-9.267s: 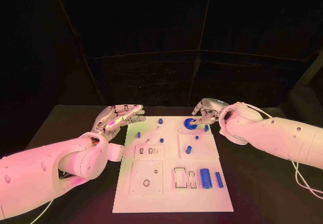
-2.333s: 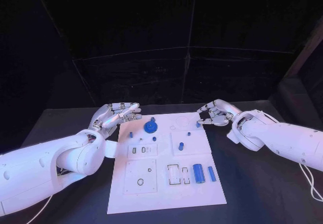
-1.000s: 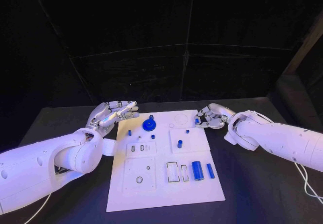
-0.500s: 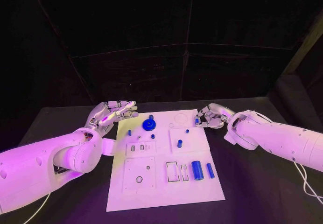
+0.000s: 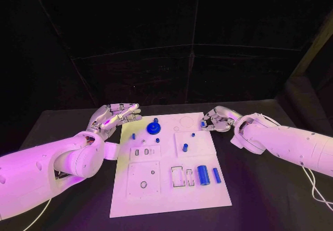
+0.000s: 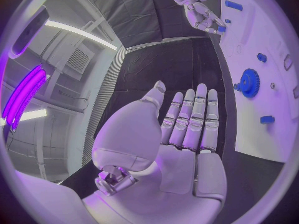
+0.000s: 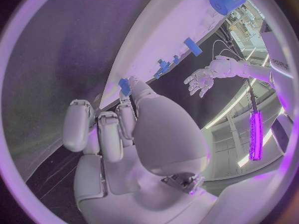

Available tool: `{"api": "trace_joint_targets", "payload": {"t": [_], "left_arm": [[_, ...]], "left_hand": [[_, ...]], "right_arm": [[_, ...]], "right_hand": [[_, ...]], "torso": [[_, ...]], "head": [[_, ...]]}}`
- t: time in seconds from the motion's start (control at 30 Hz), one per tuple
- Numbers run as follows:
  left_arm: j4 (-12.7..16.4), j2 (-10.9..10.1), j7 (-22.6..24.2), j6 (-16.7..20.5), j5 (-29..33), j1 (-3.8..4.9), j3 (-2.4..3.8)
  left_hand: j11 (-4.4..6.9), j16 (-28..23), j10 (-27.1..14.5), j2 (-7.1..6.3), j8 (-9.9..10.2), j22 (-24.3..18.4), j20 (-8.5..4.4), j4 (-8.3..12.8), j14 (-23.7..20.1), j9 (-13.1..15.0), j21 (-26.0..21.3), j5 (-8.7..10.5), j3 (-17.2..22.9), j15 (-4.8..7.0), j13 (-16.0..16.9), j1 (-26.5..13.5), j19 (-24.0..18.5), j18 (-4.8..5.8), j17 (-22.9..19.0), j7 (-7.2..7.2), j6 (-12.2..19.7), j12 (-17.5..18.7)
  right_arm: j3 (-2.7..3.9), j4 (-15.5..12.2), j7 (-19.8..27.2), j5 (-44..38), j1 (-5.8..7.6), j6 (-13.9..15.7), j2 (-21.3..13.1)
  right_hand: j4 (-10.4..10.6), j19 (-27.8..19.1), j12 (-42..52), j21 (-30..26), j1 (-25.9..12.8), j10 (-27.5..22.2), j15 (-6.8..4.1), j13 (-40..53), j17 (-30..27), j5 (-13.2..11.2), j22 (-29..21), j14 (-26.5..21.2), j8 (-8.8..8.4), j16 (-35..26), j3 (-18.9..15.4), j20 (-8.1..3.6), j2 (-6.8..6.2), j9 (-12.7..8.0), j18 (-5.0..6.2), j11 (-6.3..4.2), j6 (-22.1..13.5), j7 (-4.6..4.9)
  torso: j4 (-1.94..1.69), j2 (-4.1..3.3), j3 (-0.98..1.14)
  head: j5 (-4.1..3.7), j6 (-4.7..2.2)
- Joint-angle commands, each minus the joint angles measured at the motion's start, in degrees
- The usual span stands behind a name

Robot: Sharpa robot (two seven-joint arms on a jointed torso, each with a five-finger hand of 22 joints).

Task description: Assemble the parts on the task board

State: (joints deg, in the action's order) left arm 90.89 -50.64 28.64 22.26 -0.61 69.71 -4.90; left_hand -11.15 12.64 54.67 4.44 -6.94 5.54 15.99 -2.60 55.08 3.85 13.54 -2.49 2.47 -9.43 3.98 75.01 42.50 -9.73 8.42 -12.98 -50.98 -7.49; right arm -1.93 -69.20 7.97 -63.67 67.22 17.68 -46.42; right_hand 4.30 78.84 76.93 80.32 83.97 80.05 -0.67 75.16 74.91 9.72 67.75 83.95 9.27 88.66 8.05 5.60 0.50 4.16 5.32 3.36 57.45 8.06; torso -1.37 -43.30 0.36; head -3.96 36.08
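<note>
The white task board point(image 5: 170, 192) lies in the middle of the table. A blue gear point(image 5: 153, 128) sits on a peg at its far left part, also seen in the left wrist view as the gear point(image 6: 249, 82). My right hand point(image 5: 218, 119) is at the board's far right edge, its thumb and a finger pinching a small blue peg point(image 5: 202, 124); the right wrist view shows this peg point(image 7: 124, 86) at the fingertips. My left hand point(image 5: 114, 115) hovers open beside the board's far left corner, holding nothing, its fingers point(image 6: 190, 119) straight.
On the near right of the board lie a thick blue cylinder point(image 5: 203, 175) and a slimmer one point(image 5: 217, 175), beside two rectangular slots point(image 5: 178, 177). Another blue peg point(image 5: 185, 148) and small studs point(image 5: 157, 140) stand mid-board. Black table surrounds the board.
Since 9 seconds ago the gear has gone from my right hand's side to the board's far left peg. Over the last second both hands have stayed nearly still.
</note>
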Motion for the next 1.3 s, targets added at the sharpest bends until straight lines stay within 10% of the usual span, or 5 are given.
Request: {"api": "trace_joint_targets", "payload": {"t": [0.03,0.37,0.8,1.13,1.3], "left_arm": [[0.1,0.0,0.3,-0.5,-0.3,0.07,0.05],[0.3,-0.2,0.3,-0.5,-0.3,0.07,0.05],[0.7,-0.6,0.2,-0.3,0.0,0.29,0.06],[-0.3,-0.1,0.0,-0.3,0.6,0.83,0.06],[-1.0,0.2,-0.1,-0.1,0.7,1.26,0.06]], "left_hand": [[-0.05,-0.3,0.4,-0.04,0.2,-0.1,0.06,0.3,-0.3,-0.1,-0.3,-0.38,-0.1,0.10,-0.1,0.6,-0.2,-0.79,0.0,-0.87,-0.5,0.4],[-0.05,-0.3,0.4,0.02,0.2,-0.1,0.06,0.3,-0.3,-0.1,-0.3,-0.38,-0.1,0.10,-0.1,0.7,-0.2,-0.79,0.1,-0.87,-0.5,0.4],[-0.04,-0.3,0.4,0.10,0.2,-0.1,0.06,0.4,-0.3,-0.1,-0.3,-0.38,0.0,0.10,-0.1,0.7,-0.2,-0.80,0.1,-0.85,-0.5,0.4],[0.06,-0.1,0.7,0.20,0.2,0.0,-0.01,0.5,0.0,0.0,-0.1,-0.37,0.0,0.23,-0.1,0.7,0.3,-0.87,0.2,-0.76,-0.7,0.3],[0.10,-0.1,0.8,0.25,0.2,0.0,-0.04,0.5,0.1,0.0,-0.1,-0.37,0.0,0.28,0.0,0.7,0.5,-0.87,0.2,-0.71,-0.8,0.3]], "right_arm": [[0.02,-0.1,0.6,-0.2,0.05,2.0,0.1],[0.06,-2.6,0.0,-0.2,0.08,6.0,-0.5],[0.21,-15.4,-9.4,-2.1,1.02,10.8,-1.8],[0.18,-18.9,-14.0,-5.5,1.53,10.1,5.8],[0.11,-18.0,-15.8,-8.0,1.21,8.5,9.7]], "right_hand": [[-0.1,0.0,0.3,0.4,0.1,0.4,-0.48,2.8,13.2,-2.7,0.2,5.6,0.23,0.3,1.2,-0.49,1.69,0.1,-0.94,-0.48,0.8,-0.31],[-0.3,0.5,0.6,0.8,-0.4,0.8,-0.70,3.1,13.4,-3.8,1.1,5.6,0.46,0.4,2.3,-0.69,2.24,0.2,-1.11,-0.74,1.8,-0.67],[-0.7,0.6,-0.2,0.8,-0.6,0.3,-0.85,2.5,13.2,-2.8,1.1,5.6,0.38,0.3,3.0,-0.85,2.07,0.2,-1.12,-0.88,2.1,-0.78],[-0.6,0.6,-0.4,0.8,-1.0,0.1,-0.86,2.3,13.1,-2.8,1.2,5.6,0.29,0.3,3.1,-0.89,1.94,0.2,-1.13,-0.86,2.1,-0.75],[-0.6,0.6,-0.5,0.8,-1.4,0.1,-0.86,2.2,13.1,-3.1,1.1,5.6,0.22,0.3,3.2,-0.90,1.86,0.2,-1.12,-0.85,2.1,-0.75]], "torso": [[0.00,0.03,0.03],[0.05,0.04,-0.08],[0.10,0.49,-0.53],[-0.19,1.19,-1.28],[-0.22,1.18,-1.25]], "head": [[0.15,-0.02],[0.24,-0.15],[1.05,-0.31],[2.85,0.40],[3.99,0.77]]}}
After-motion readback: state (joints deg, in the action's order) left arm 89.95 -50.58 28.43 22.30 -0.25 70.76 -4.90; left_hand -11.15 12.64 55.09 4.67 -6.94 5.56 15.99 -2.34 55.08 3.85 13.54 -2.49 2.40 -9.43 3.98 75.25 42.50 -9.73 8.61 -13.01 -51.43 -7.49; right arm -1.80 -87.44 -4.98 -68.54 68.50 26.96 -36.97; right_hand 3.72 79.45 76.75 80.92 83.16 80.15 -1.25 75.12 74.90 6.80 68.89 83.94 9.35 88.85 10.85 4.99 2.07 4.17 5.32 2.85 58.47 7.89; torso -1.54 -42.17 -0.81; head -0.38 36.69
